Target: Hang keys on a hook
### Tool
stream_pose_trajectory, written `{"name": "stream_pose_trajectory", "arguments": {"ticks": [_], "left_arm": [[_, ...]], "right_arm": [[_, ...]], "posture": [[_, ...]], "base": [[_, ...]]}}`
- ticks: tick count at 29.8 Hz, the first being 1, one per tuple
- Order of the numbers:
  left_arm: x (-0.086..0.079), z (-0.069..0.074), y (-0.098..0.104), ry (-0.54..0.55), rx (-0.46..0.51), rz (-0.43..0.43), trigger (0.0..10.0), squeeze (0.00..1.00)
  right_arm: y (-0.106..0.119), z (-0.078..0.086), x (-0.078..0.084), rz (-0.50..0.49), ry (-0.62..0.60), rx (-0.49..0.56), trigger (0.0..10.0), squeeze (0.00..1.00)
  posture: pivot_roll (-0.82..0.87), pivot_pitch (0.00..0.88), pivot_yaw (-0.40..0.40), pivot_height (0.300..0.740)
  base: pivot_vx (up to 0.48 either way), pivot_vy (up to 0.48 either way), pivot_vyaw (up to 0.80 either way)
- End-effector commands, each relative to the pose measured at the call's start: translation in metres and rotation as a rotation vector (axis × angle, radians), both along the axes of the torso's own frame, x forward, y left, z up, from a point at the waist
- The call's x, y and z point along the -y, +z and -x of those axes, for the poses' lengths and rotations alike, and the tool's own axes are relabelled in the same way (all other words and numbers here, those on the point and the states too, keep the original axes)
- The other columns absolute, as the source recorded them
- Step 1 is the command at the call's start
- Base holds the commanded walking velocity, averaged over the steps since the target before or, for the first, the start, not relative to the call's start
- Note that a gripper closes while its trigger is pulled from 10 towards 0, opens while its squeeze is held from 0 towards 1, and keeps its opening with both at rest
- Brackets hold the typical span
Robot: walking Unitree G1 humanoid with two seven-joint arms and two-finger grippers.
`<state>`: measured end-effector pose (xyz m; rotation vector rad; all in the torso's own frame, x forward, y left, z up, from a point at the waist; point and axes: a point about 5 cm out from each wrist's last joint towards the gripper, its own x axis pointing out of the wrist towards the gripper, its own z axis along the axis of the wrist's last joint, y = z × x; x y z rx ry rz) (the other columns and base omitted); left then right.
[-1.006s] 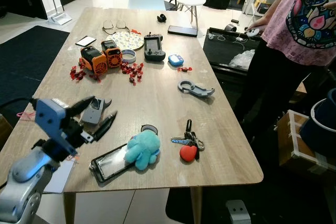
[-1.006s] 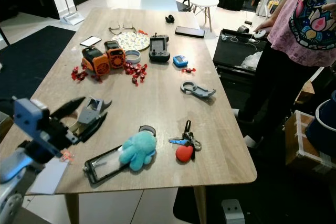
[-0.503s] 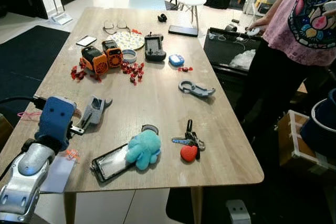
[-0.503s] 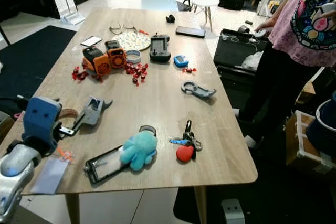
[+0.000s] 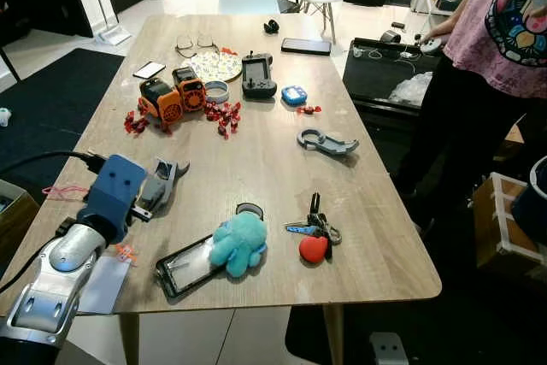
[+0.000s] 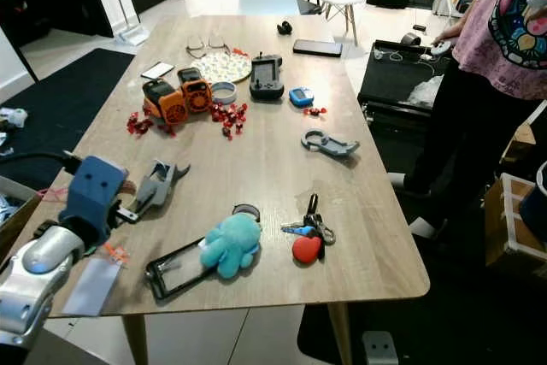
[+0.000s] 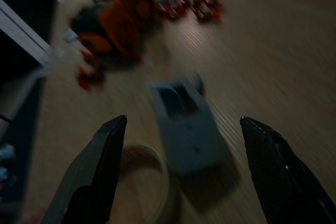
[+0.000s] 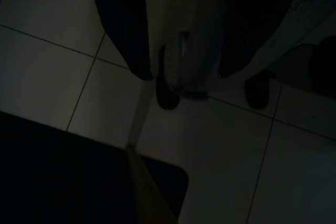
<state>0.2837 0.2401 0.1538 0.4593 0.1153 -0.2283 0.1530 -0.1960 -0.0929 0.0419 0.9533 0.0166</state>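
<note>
On my screen, the left gripper [image 7: 181, 169] hovers with fingers spread wide over a grey hook piece [image 5: 156, 187] at the wooden table's [image 5: 256, 156] left edge. The keys [image 5: 314, 226], with a red heart fob, lie well apart near the right edge, beside a teal plush octopus [image 5: 238, 243]. The right gripper [image 8: 181, 72] hangs over floor tiles; I cannot tell its state.
</note>
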Motion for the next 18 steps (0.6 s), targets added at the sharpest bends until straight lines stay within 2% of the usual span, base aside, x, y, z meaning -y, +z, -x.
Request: {"name": "stream_pose_trajectory", "arguments": {"ticks": [1,3,6,7,8,9,10,12,13,14,15,18], "left_arm": [[-0.002,0.001,-0.016,0.023,-0.104,0.001,10.0,0.0],[-0.005,0.001,-0.021,0.062,-0.143,0.002,10.0,0.0],[-0.007,0.0,-0.023,0.079,-0.153,0.008,10.0,0.0],[-0.009,0.002,-0.025,0.086,-0.179,0.032,10.0,0.35],[-0.011,0.003,-0.026,0.084,-0.187,0.042,10.0,0.46],[-0.011,0.003,-0.026,0.084,-0.187,0.042,10.0,0.46],[-0.012,0.005,-0.027,0.079,-0.196,0.056,10.0,0.61],[-0.015,0.01,-0.028,0.069,-0.224,0.097,10.0,0.6],[-0.018,0.013,-0.029,0.074,-0.244,0.134,10.0,0.42],[-0.018,0.013,-0.029,0.074,-0.244,0.134,10.0,0.42],[-0.021,0.015,-0.028,0.081,-0.258,0.164,10.0,0.0],[-0.029,0.021,-0.026,0.111,-0.284,0.237,10.0,0.0]], "right_arm": [[-0.002,0.006,0.002,-0.001,-0.02,-0.017,10.0,0.0],[-0.002,0.007,0.003,0.001,-0.017,-0.022,10.0,0.0],[-0.002,0.007,0.004,0.002,-0.017,-0.023,10.0,0.0],[-0.002,0.008,0.005,0.005,-0.017,-0.024,10.0,0.0],[-0.002,0.008,0.006,0.007,-0.016,-0.025,10.0,0.0],[-0.002,0.008,0.006,0.007,-0.016,-0.025,10.0,0.0],[-0.002,0.008,0.006,0.008,-0.016,-0.025,10.0,0.0],[-0.002,0.009,0.008,0.011,-0.014,-0.027,10.0,0.0],[-0.002,0.009,0.009,0.012,-0.013,-0.029,10.0,0.0],[-0.002,0.009,0.009,0.012,-0.013,-0.029,10.0,0.0],[-0.002,0.009,0.009,0.013,-0.011,-0.03,10.0,0.0],[-0.002,0.009,0.01,0.014,-0.006,-0.034,10.0,0.0]], "posture": [[0.07,0.07,0.014,0.74],[0.07,0.071,0.008,0.74],[0.06,0.071,0.003,0.74],[0.06,0.072,0.0,0.74],[0.06,0.072,-0.003,0.74],[0.06,0.072,-0.003,0.74],[0.06,0.072,-0.004,0.74],[0.06,0.072,-0.011,0.74],[0.06,0.072,-0.014,0.74],[0.06,0.072,-0.014,0.74],[0.06,0.072,-0.015,0.74],[0.06,0.071,-0.021,0.74]], "base": [[0.0,0.0,0.0],[0.0,0.0,0.0],[0.0,0.0,0.0],[0.0,0.0,0.0],[0.0,0.0,0.0],[0.0,0.0,0.0],[0.0,0.0,0.0],[0.0,0.0,0.0],[0.0,0.0,0.0],[0.0,0.0,0.0],[0.0,0.0,0.0],[0.0,0.0,0.0]]}}
